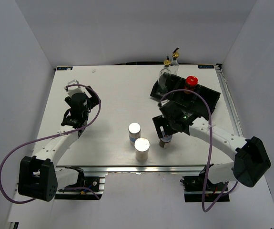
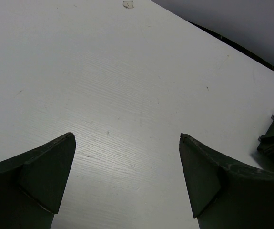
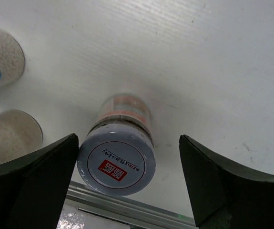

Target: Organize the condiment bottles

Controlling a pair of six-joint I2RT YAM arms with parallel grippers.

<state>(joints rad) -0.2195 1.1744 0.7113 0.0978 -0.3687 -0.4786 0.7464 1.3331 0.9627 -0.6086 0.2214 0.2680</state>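
The silver-lidded jar (image 3: 116, 164) stands upright close to the counter's (image 1: 108, 95) near edge, right of centre. It sits between the spread fingers of the right claw (image 3: 128, 138), untouched and closer to one finger than the other.

If the claw closes from here, the nearer finger would likely meet the jar first. That could tip it or shove it toward the near edge, which is just beside it. A grip only on the smooth lid might also slip.

The left claw (image 2: 127, 138) hangs spread and empty over the counter's left side.

There are six bottles in all:
- one silver-lidded jar
- two white-topped shakers (image 1: 134, 131) near it
- two glass cruets (image 1: 165, 76) at the far edge
- one red-lidded jar (image 1: 191, 82) in the single black tray (image 1: 208, 98) toward the far right corner
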